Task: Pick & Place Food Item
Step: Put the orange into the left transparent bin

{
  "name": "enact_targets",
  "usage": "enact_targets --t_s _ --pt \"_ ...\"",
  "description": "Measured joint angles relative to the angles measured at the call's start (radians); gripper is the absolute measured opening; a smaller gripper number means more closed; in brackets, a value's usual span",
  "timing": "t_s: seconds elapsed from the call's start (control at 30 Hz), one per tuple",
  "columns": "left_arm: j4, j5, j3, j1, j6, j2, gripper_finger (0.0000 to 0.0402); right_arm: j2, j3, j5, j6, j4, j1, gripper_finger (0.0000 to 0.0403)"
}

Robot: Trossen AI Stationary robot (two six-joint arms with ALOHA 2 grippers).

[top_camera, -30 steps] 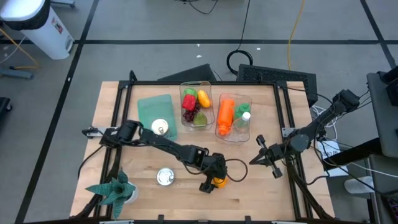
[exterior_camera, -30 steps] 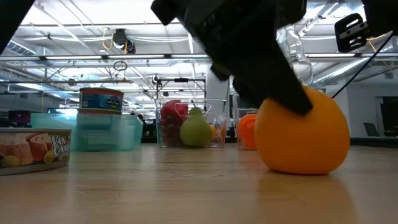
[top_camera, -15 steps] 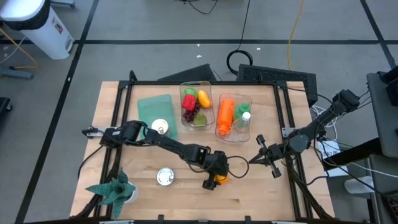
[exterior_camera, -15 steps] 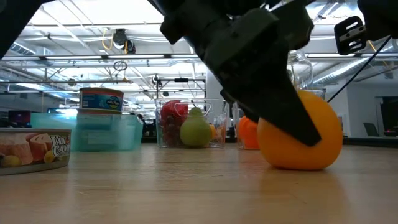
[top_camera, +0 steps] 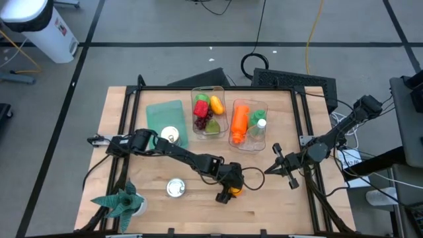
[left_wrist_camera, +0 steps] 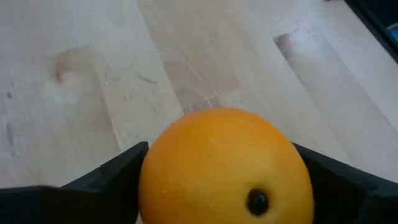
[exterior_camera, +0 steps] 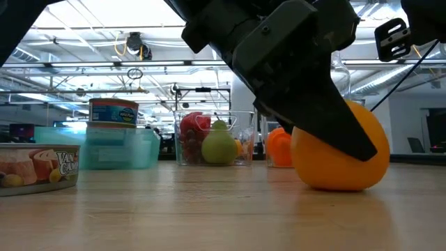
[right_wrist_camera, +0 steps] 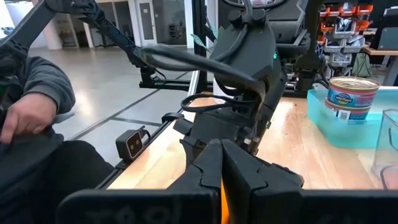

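Observation:
An orange [top_camera: 233, 192] lies on the wooden table [top_camera: 277, 211] near its front edge, right of the middle. Its underside rests on the wood in the low view [exterior_camera: 341, 167]. My left gripper [top_camera: 228, 193] is stretched out over the orange from the left, with a finger on either side of it [left_wrist_camera: 224, 168]. My right gripper [top_camera: 269, 170] hangs shut and level at the table's right side, clear of everything. My left gripper has the orange between its two fingers, one finger [left_wrist_camera: 118, 177] on one side of the fruit [left_wrist_camera: 152, 180] and the other finger [left_wrist_camera: 329, 183] on the opposite side. The fingers slant down at it from the table's left and far side. The orange sits on the table.
At the back stand a clear bin of fruit [top_camera: 208, 109], a clear bin with bottles [top_camera: 248, 125], and a teal container [top_camera: 165, 116] with a can [top_camera: 170, 136]. A second can [top_camera: 175, 188] and a green plant [top_camera: 122, 201] sit front left. A person [right_wrist_camera: 31, 118] sits on the near side of the table.
My left gripper has sunk lower over the orange, so its fingers now reach farther down the fruit's sides. The orange has stayed on the table in about the same place.

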Motion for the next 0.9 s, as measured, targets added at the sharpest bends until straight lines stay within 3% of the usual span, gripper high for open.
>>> enact_targets --t_s 0.1,0.33,0.7,0.9 --pt "0.0 -0.011 0.0 0.0 -0.015 0.0 0.0297 0.0 0.0 0.001 -0.005 0.0 0.0 0.0" --pt "-0.055 -0.026 -0.001 -0.001 0.004 -0.053 0.0295 0.0 0.0 0.0 -0.003 -0.004 0.0 0.0" --pt "-0.313 -0.41 0.0 0.025 0.227 -0.449 0.0295 0.0 0.0 0.0 -0.011 -0.022 0.0 0.0" --pt "-0.324 -0.46 0.001 0.189 0.269 -0.59 0.0299 0.0 0.0 0.001 -0.011 -0.025 0.0 0.0"
